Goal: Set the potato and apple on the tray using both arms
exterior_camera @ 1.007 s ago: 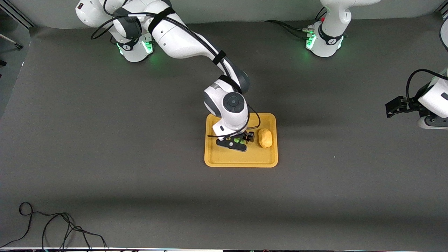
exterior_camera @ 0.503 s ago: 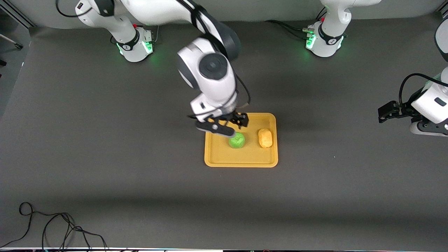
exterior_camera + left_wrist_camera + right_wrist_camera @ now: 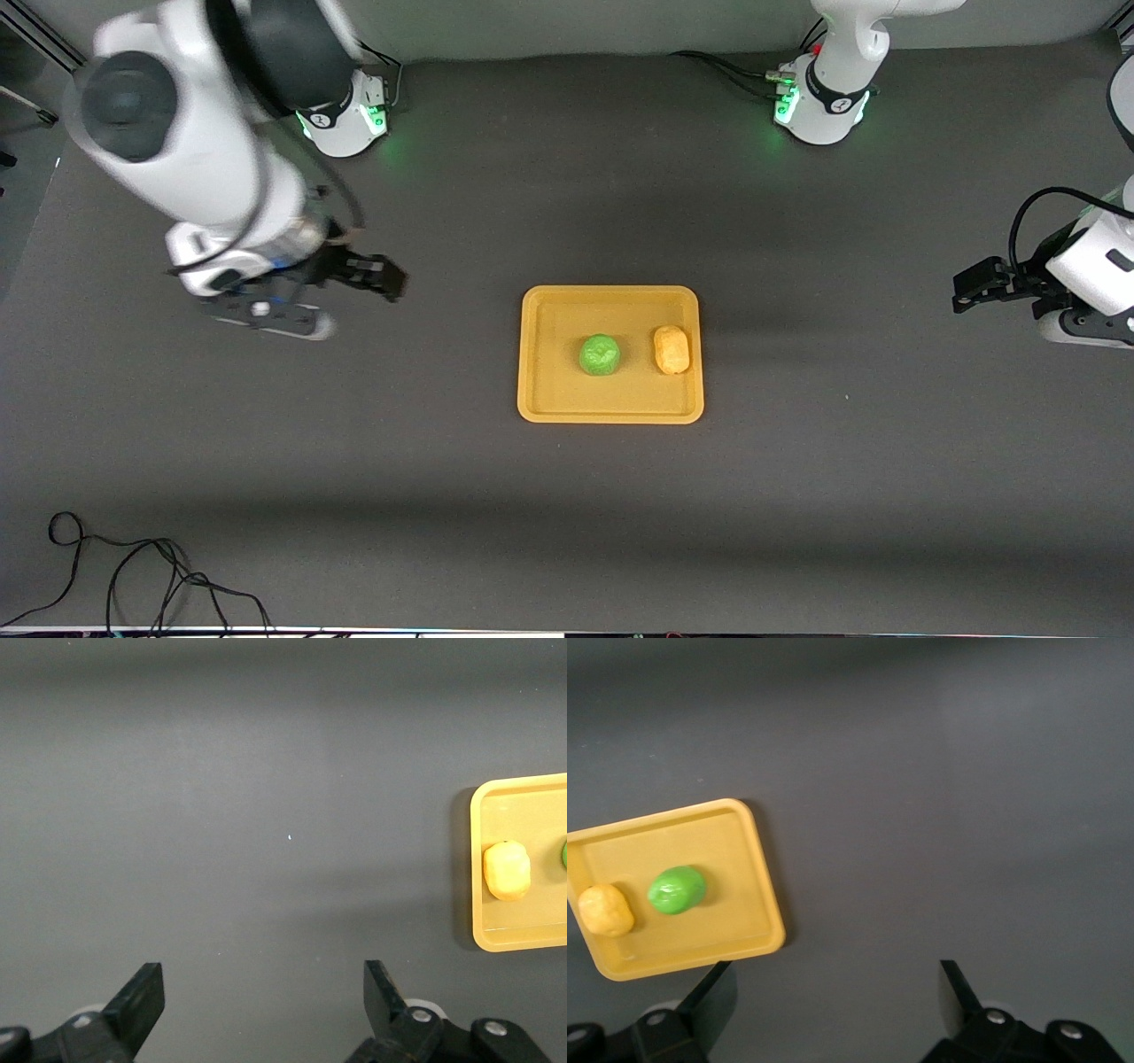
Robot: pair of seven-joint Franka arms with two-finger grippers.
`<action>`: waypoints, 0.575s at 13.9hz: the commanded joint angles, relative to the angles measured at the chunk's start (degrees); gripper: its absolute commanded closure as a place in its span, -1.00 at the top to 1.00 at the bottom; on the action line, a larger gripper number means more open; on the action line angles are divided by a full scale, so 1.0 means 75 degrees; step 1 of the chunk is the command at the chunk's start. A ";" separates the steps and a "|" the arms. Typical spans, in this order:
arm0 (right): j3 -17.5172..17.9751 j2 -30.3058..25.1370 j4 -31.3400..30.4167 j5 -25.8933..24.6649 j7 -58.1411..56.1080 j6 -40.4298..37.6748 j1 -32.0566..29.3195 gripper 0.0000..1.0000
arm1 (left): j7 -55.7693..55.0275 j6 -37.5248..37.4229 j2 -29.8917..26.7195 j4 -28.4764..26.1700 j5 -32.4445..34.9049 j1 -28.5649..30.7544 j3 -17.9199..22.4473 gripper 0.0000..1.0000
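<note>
In the upper left of the front view, the right arm [image 3: 186, 133], glossy white with black joints, hung above bare table, its black right tool [image 3: 306, 292] released and holding nothing; the right wrist view showed two dark fingers [image 3: 713, 997] spread wide over the matte grey surface. The tool stood well apart from the tray, toward the right arm's end of the table.

At the lower left edge of the front view a thin black cable [image 3: 133, 576] lay looped on the table [image 3: 354, 461], whose dark grey covering looked flat and cloth-like.

At the middle sat the tray [image 3: 549, 399], a yellow-orange plastic rectangle with rounded corners and a low raised rim. On it rested the apple [image 3: 600, 354], bright green, roundish, with a dimpled top. Just beside it, toward the left arm's end and not touching, lay the potato [image 3: 671, 349], an oblong yellow-tan lump with matte, slightly bumpy skin.

At the right edge, the left arm [image 3: 1094, 266] waited above the table, its left tool [image 3: 979, 285] released and empty, fingers [image 3: 142, 992] wide apart in the left wrist view.

No writing could be read anywhere.
</note>
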 commanded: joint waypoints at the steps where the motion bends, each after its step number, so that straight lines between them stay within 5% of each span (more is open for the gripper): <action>1: 0.0344 -0.1521 -0.1642 -0.0542 -0.0903 0.0274 -0.0769 1.00 | 0.0124 -0.0103 0.0085 0.0146 -0.0088 -0.0060 0.0078 1.00; 4: 0.1900 -0.2367 -0.2500 -0.1024 -0.1654 0.0567 -0.2910 1.00 | 0.0112 -0.0149 0.0144 0.0146 -0.0089 -0.0036 0.0090 1.00; 8: 0.3306 -0.2392 -0.2467 -0.1095 -0.2908 0.0568 -0.5313 1.00 | 0.0065 0.0049 0.0203 0.0181 -0.0112 -0.0060 0.0090 1.00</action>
